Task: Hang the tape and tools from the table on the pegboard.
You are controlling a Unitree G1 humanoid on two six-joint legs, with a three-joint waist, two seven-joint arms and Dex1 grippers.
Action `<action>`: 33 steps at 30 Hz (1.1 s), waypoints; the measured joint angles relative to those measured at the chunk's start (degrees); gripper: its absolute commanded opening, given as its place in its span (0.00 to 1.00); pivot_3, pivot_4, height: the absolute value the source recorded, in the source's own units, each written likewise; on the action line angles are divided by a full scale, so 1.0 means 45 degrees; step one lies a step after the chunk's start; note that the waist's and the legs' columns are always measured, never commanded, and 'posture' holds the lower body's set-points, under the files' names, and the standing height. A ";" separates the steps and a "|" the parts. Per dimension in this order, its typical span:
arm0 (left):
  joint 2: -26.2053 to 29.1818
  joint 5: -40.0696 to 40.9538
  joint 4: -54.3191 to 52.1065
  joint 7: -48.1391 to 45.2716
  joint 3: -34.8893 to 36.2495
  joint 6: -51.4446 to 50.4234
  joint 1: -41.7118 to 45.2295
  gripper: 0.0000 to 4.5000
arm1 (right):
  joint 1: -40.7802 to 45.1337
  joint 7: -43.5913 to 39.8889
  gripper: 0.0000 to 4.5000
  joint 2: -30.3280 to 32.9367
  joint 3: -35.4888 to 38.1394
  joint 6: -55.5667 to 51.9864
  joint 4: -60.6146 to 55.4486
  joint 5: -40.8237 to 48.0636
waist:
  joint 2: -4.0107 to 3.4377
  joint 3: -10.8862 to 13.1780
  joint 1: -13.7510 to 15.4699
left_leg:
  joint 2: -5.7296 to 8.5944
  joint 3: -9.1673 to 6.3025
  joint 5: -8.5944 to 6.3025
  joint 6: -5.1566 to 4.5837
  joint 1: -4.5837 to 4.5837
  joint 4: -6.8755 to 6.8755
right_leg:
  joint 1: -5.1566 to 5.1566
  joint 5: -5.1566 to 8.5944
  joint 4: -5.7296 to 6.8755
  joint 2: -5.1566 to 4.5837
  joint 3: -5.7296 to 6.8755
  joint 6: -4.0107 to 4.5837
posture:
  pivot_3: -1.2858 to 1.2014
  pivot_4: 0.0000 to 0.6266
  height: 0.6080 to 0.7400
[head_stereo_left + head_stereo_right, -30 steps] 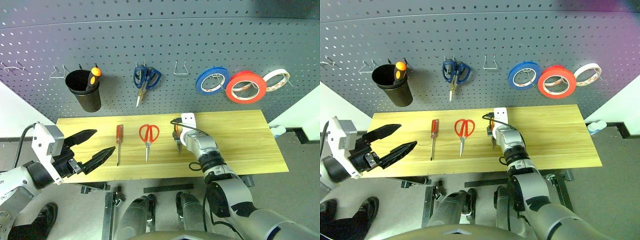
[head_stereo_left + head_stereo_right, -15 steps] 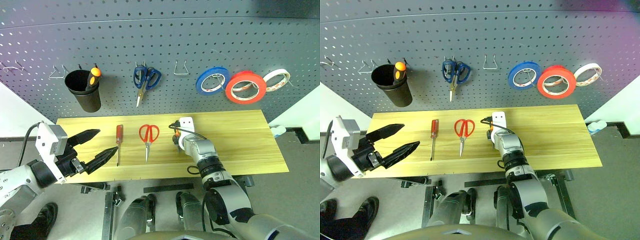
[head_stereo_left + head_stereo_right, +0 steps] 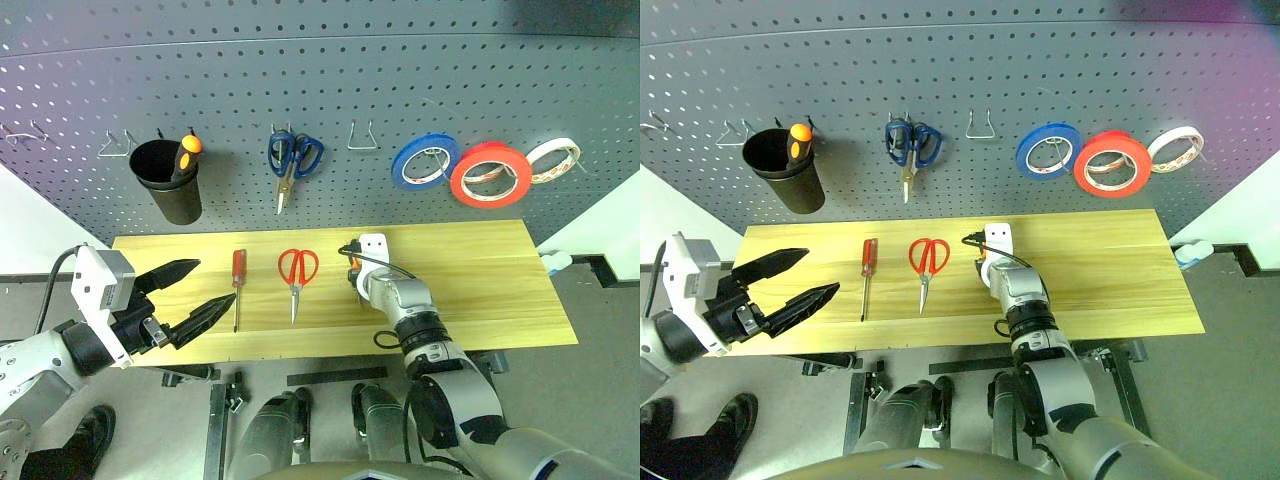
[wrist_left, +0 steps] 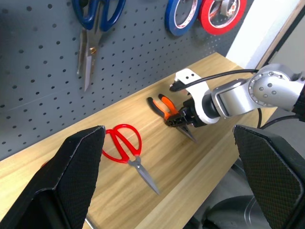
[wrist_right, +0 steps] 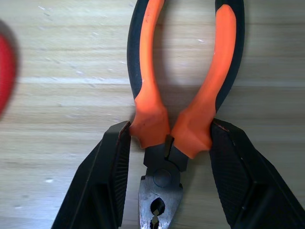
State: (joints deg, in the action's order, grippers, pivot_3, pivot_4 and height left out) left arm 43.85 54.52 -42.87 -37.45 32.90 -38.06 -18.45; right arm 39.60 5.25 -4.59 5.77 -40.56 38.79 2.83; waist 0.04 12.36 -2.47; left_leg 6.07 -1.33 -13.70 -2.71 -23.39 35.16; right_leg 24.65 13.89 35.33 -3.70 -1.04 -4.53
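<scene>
My left end effector (image 3: 195, 290) hangs off the left end of the surface (image 3: 480, 270), fingers spread wide, nothing between them.

On the pegboard (image 3: 330, 90), from the left: a black cup (image 3: 170, 180) with an orange-and-black screwdriver (image 3: 187, 155) in it, blue-handled scissors (image 3: 291, 160) on a hook, one bare hook (image 3: 361, 136), then the blue roll (image 3: 425, 161), the red tape (image 3: 490, 172) and the cream roll (image 3: 553, 160). The red tape is hung and overlaps the blue roll's edge.

On the surface, from the left: red-handled screwdriver (image 3: 238, 285) lying flat, tip toward me. Red-handled scissors (image 3: 297, 275) beside it, blades toward me, apart from it. Pliers (image 5: 183, 95) just right of the scissors, flat on the wood, handles toward the pegboard.

My right end effector (image 5: 164, 186) is down at the pliers, one finger on each side of the orange grips just above the pivot. Both fingers (image 5: 107, 186) touch the grips; grasping the pliers, which lie on the wood.
</scene>
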 measured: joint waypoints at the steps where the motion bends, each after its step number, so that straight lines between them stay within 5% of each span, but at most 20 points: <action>1: 0.0000 0.0000 0.0000 0.0000 0.0000 0.0000 0.0000 1.00 | 0.0000 -0.0046 0.75 0.0033 -0.0126 -0.0001 0.0002 -0.0065 | -0.0001 0.0000 0.0001 | 0.0000 -0.0001 0.0000 0.0000 0.0000 0.0000 | 0.0001 0.0000 0.0000 0.0000 0.0000 0.0001 | 0.53 0.39 1.00; 5: 0.0000 0.0001 0.0006 -0.0011 0.0000 0.0000 0.0027 1.00 | 0.0017 -0.0051 1.00 0.0014 -0.0267 -0.0001 0.0018 -0.0125 | -0.0001 0.0000 0.0006 | 0.0000 -0.0001 0.0000 0.0000 0.0000 0.0000 | 0.0000 0.0000 -0.0001 0.0000 0.0000 0.0001 | 0.53 0.39 1.00; 24: 0.0026 -0.0007 0.0106 -0.0036 -0.0036 0.0000 0.0148 1.00 | 0.1531 0.0945 1.00 -0.0247 0.0936 0.0633 0.1953 0.0665 | -0.0002 0.0001 0.0001 | 0.0001 -0.0002 0.0003 0.0005 -0.0001 -0.0006 | 0.0001 -0.0001 -0.0004 0.0000 0.0004 -0.0001 | 0.54 0.38 1.00; 33: 0.0028 0.0068 0.0090 0.0055 -0.0033 -0.0001 0.0152 1.00 | 0.1531 0.0968 0.45 -0.0014 0.0267 0.1085 0.2410 0.0112 | -0.0001 0.0001 -0.0002 | 0.0001 -0.0002 0.0009 0.0015 -0.0001 -0.0006 | 0.0001 -0.0001 -0.0004 0.0001 0.0005 -0.0002 | 0.54 0.38 1.00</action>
State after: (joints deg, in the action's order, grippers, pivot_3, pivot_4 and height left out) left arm 43.98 54.83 -42.46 -37.20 32.75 -38.07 -17.76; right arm 46.49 9.61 -4.65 6.98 -35.68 49.64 3.33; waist 0.03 12.36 -2.47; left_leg 6.07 -1.33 -13.66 -2.64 -23.39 35.13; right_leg 24.66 13.88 35.32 -3.70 -1.02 -4.54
